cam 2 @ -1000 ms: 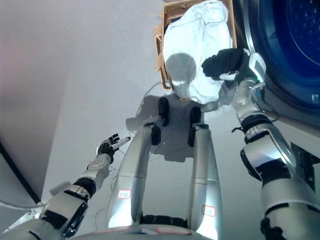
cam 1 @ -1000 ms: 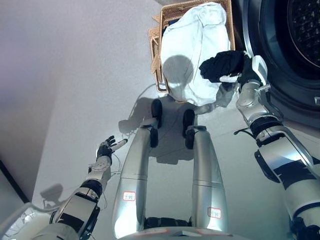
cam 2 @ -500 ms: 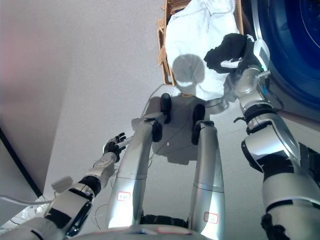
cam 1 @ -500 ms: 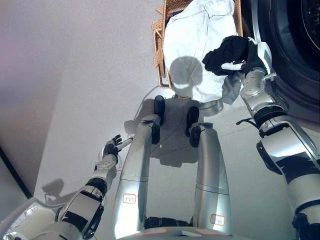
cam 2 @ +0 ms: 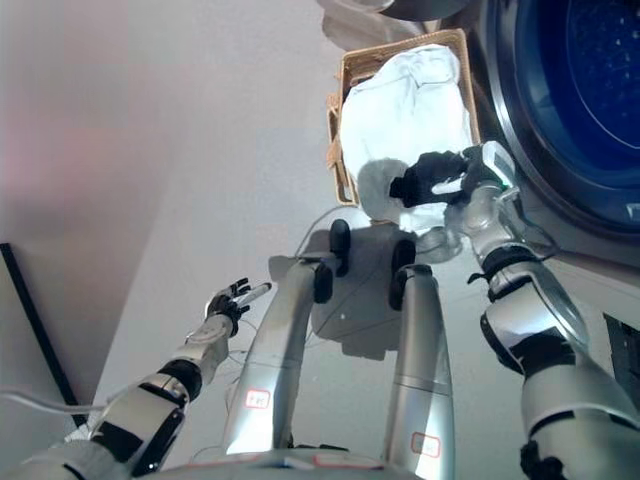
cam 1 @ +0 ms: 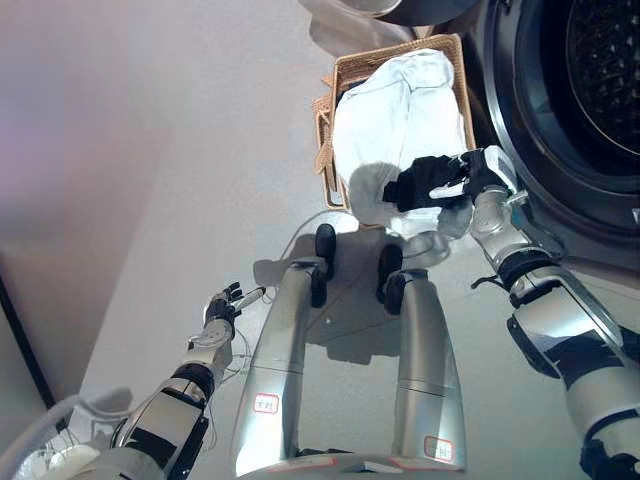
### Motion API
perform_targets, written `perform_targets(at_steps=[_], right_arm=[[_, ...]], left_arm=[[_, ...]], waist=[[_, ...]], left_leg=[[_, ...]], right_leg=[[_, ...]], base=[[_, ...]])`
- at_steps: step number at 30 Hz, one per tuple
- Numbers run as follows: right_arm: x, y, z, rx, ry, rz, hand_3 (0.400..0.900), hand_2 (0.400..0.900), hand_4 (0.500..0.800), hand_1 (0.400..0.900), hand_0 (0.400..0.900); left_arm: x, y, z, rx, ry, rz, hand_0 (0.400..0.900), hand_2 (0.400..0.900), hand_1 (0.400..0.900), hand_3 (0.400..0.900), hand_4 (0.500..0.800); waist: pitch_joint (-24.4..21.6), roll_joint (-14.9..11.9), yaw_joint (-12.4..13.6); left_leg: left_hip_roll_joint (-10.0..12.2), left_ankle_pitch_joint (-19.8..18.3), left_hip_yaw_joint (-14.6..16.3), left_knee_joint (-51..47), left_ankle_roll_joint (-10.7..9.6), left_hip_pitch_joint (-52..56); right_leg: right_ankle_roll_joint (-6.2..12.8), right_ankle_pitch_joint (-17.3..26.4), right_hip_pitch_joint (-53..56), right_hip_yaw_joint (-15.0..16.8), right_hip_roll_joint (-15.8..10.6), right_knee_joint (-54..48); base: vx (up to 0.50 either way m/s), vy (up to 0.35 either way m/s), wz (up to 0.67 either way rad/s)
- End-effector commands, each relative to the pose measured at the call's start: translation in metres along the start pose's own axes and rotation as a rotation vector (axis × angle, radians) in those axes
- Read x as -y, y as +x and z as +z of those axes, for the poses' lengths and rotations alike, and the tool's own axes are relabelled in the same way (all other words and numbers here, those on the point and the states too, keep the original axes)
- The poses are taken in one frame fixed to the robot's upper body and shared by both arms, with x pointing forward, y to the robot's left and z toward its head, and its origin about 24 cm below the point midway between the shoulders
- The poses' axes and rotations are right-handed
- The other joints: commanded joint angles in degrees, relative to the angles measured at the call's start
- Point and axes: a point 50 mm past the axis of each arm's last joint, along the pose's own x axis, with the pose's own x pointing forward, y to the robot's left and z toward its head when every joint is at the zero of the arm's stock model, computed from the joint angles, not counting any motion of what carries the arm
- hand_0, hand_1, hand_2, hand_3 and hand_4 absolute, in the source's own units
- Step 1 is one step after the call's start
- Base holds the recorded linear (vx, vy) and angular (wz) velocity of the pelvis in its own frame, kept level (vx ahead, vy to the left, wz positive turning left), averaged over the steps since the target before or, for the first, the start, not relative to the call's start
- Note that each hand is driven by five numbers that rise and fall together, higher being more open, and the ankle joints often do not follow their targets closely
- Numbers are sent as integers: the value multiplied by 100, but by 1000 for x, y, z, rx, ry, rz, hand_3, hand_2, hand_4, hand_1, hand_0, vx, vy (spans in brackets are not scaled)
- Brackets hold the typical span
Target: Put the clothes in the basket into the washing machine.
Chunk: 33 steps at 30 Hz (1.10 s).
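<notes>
One black garment (cam 1: 420,186) is bunched in the right hand (cam 1: 470,180), fingers curled round it, white-tipped finger lying across the dark cloth. Garment sticks out to the hand's left, over the near end of the basket and in front of the white laundry. Right arm comes in from lower right, forearm raised, wrist bent toward the basket, hand sitting between the basket and the washing machine's front.

One wicker basket (cam 1: 327,125) on the floor, just left of the machine, near its door opening. One big white cloth (cam 1: 400,120) fills it and spills over the near rim toward the floor; a paler fold hangs just below the right hand. Whether more items lie under the white cloth cannot be told.

One washing machine (cam 1: 560,120) at the right edge, round dark drum opening (cam 1: 600,60) facing out, perforated drum visible inside. Black garment is well outside the opening.

Left hand (cam 1: 222,308) low at lower left, well apart from basket and clothes, fingers spread and relaxed, holding nothing, arm stretched down over the floor (cam 1: 150,150).
</notes>
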Motion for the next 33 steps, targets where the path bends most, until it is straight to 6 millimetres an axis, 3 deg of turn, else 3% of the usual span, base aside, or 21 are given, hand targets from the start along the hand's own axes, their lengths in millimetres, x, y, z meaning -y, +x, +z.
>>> perform_targets(at_steps=[1, 7, 10, 14, 17, 19, 22, 26, 33], right_arm=[[24, -1, 33, 163, 294, -131, 400, 400, 500, 400, 400], [47, -20, 17, 214, 705, -272, 400, 400, 500, 400, 400], [54, -29, -3, 178, 943, -362, 400, 400, 500, 400, 400], [49, -33, -25, 81, 1330, -460, 400, 400, 500, 400, 400], [47, -26, -24, 32, 1625, -513, 400, 400, 500, 400, 400], [47, -18, -13, 28, 1782, -503, 400, 400, 500, 400, 400], [62, -9, 2, 53, 1851, -512, 400, 400, 500, 400, 400], [97, 1, 23, 122, 1942, -570, 400, 400, 500, 400, 400], [145, 10, 47, 193, 1905, -565, 400, 400, 500, 400, 400]], left_arm=[[-46, -6, -37, -118, -1, 174, 900, 900, 900, 900, 800], [-49, -10, -52, -168, -37, 195, 900, 900, 900, 900, 800], [-51, -12, -57, -188, -46, 205, 900, 900, 900, 900, 800], [-54, -13, -59, -205, -40, 215, 900, 900, 900, 900, 800], [-55, -12, -59, -209, -21, 215, 900, 900, 900, 900, 800], [-54, -12, -58, -208, -18, 210, 900, 900, 900, 900, 800], [-51, -12, -59, -210, -15, 192, 900, 900, 900, 900, 800], [-46, -12, -59, -208, -1, 170, 900, 900, 900, 900, 800], [-40, -13, -61, -203, 31, 133, 900, 900, 900, 900, 800]], waist=[[382, -319, -275], [301, -337, -494], [273, -311, -573], [250, -233, -592], [217, -152, -542], [186, -87, -502], [128, 16, -438], [54, 166, -339], [-108, 331, -178]], left_leg=[[-131, -627, 302, -209, 45, 580], [-63, -643, 321, -492, 59, 949], [-43, -653, 315, -564, 63, 1056], [-43, -659, 318, -626, 59, 1186], [-39, -680, 346, -660, 51, 1297], [-34, -681, 390, -693, 43, 1350], [-39, -671, 469, -720, 34, 1385], [-66, -660, 527, -764, 30, 1444], [-77, -668, 608, -745, 24, 1440]], right_leg=[[394, 241, 403, 281, 304, -686], [397, 303, 749, 385, 365, -1018], [400, 332, 883, 414, 409, -1149], [399, 339, 1022, 444, 433, -1246], [402, 344, 1105, 488, 461, -1289], [402, 354, 1138, 525, 477, -1321], [412, 356, 1132, 591, 477, -1311], [412, 333, 1163, 625, 465, -1290], [432, 307, 1103, 646, 419, -1217]], base=[[0, 44, -21], [5, 26, -16], [7, -5, -11], [2, -21, -5], [14, -21, -7], [18, -25, -6], [27, -16, -6], [35, -28, -2], [41, -39, 2]])
